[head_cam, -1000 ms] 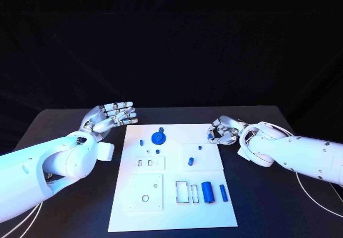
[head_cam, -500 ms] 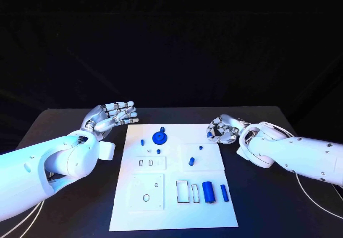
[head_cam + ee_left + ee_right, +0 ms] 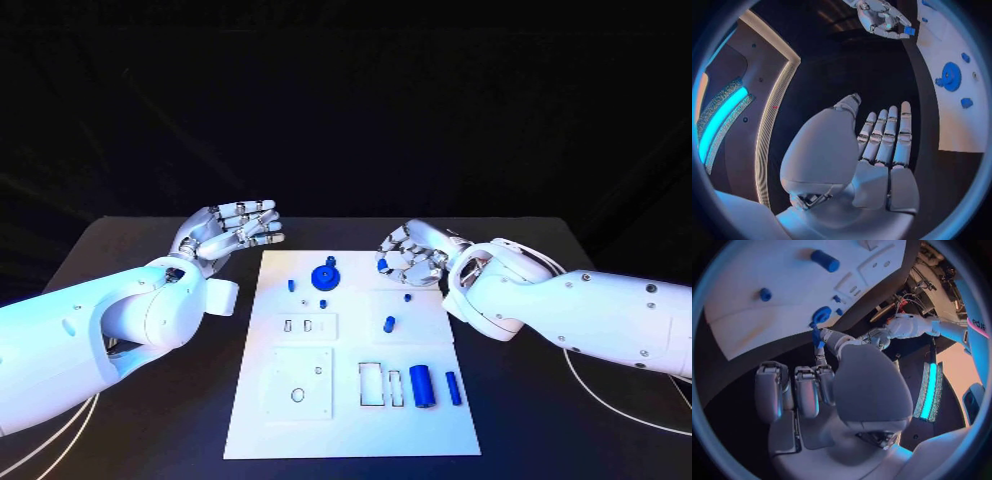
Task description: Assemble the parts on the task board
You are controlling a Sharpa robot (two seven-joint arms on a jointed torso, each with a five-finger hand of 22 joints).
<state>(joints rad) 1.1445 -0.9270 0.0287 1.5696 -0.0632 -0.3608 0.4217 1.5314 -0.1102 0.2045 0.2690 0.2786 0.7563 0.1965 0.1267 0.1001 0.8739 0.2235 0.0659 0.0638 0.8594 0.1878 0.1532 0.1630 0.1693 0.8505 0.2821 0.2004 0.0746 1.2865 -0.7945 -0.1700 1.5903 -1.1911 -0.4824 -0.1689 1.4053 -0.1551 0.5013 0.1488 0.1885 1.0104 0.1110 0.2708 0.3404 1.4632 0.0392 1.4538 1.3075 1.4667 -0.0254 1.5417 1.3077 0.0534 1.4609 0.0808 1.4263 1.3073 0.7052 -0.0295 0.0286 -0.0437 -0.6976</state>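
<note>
The right hand (image 3: 408,254) hovers over the task board's (image 3: 351,420) far edge, pinching a small blue part (image 3: 817,337). The blue gear (image 3: 325,274) lies just toward 8 o'clock of it. The left hand (image 3: 231,232), open and empty, waits off the board's far-left corner, farther from the gear.

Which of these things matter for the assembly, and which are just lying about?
Job: board, gear, cylinder, rod, blue part pinched in right hand.
Lying about: white cables hanging from the arms; left hand open, off the board.
</note>
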